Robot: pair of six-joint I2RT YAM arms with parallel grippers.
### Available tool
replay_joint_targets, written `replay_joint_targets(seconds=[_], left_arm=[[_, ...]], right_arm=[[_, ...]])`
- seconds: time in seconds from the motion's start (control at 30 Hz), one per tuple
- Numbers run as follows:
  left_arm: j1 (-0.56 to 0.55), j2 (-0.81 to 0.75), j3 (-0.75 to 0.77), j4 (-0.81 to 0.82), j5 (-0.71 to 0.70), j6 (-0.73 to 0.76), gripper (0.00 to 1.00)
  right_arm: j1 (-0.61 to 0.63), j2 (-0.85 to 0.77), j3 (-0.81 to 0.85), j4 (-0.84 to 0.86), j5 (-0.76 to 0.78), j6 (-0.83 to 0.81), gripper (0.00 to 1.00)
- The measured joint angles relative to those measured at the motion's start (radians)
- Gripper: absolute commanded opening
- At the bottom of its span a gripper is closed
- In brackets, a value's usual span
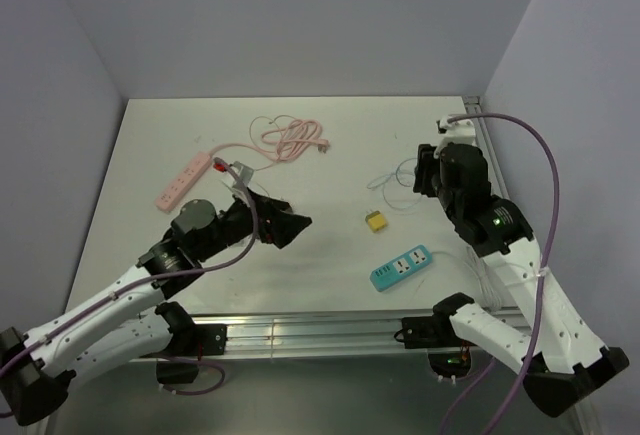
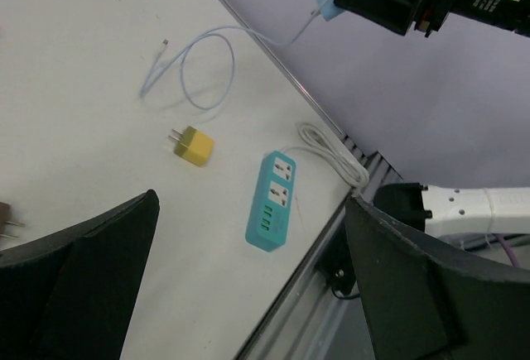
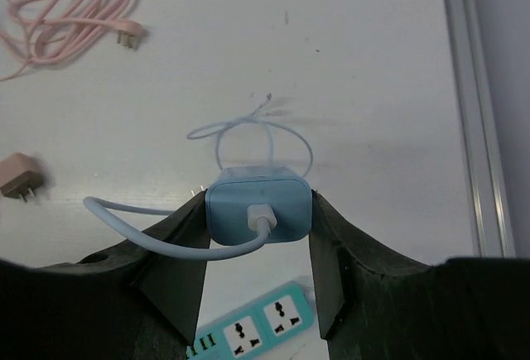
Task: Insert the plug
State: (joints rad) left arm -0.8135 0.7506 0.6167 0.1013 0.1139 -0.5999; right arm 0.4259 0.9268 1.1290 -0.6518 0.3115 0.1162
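Pale-blue plug (image 3: 259, 207), a boxy charger block with a white cable (image 3: 157, 244) running out of its face, is clamped between the two fingers of the right gripper (image 3: 258, 221), which are closed partway against its sides and hold it above the right side of the white table (image 1: 330, 185). Its cable trails down to a thin loop lying on the table below. Near of it lies the teal power strip (image 1: 401, 267), flat, with two universal sockets and a row of small ports showing; no brand name can be read on it. Just left of the strip and apart from it sits a small yellow adapter (image 1: 375, 221). The left gripper (image 1: 295, 223) hangs over the middle of the table with its fingers (image 2: 99, 269) spread fully wide and nothing between them. At the far left lies a pink power strip (image 1: 183, 181), and at the back middle a coiled pink cable (image 1: 292, 139). White lettering on the right arm is too small to read.
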Motion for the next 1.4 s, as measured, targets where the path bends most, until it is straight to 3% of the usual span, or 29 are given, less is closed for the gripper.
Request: replay_joint_targets(seconds=[0.2,0.33,0.53,0.77,1.03,1.23,1.4], left_arm=[[-0.031,0.214,0.003,0.07,0.096,-0.018,1.0],[-0.188,0.312,0.001,0.119,0.041,0.008,0.99],[-0.41,0.469,0.0,0.266,-0.098,0.099,0.99],[-0.562,0.74,0.002,0.445,-0.272,0.228,0.99],[-0.583,1.022,0.123,0.577,-0.351,0.34,0.99],[-0.576,1.133,0.211,0.64,-0.369,0.385,0.96],[-0.553,1.203,0.238,0.674,-0.354,0.398,0.74]], right_arm=[[-0.012,-0.08,-0.07,-0.074,0.141,0.174,0.0],[-0.023,-0.034,-0.068,-0.194,0.175,0.349,0.0],[-0.028,-0.007,-0.069,-0.284,0.063,0.488,0.0],[-0.032,-0.074,-0.051,-0.332,-0.026,0.55,0.0],[-0.032,-0.105,-0.05,-0.36,-0.077,0.547,0.0],[-0.032,-0.155,-0.054,-0.37,-0.097,0.527,0.0],[-0.032,-0.167,-0.054,-0.376,-0.117,0.51,0.0]])
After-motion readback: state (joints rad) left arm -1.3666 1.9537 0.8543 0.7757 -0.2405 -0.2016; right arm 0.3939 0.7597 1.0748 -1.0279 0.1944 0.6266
